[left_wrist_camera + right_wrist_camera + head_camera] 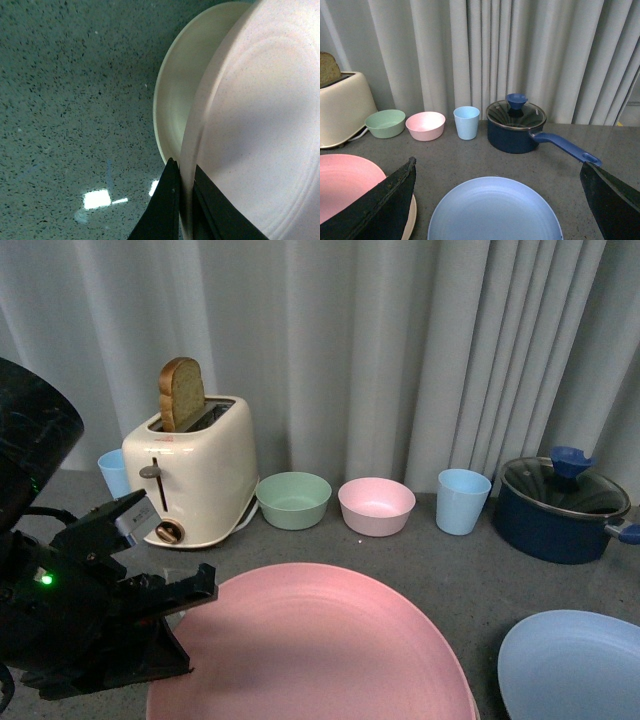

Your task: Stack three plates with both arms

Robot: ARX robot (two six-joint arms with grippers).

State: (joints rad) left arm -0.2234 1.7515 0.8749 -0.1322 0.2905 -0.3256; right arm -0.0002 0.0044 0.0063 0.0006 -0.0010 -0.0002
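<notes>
The pink plate point(320, 650) fills the near middle of the grey table, and my left gripper point(190, 600) is shut on its left rim. In the left wrist view the black fingers point(165, 205) pinch that pink plate's point(260, 125) edge, with the beige plate point(175, 100) right beneath it. The light blue plate point(575, 665) lies flat at the near right. My right gripper point(497, 165) hangs open above the light blue plate point(495, 210), holding nothing. Pink plate point(345, 185) and a sliver of beige plate point(411, 215) show beside it.
Along the curtain stand a cream toaster point(195, 470) holding a slice of toast, a green bowl point(293, 498), a pink bowl point(376, 505), a light blue cup point(463, 500) and a dark blue lidded pot point(560, 510). Another blue cup point(113, 472) peeks out behind the toaster.
</notes>
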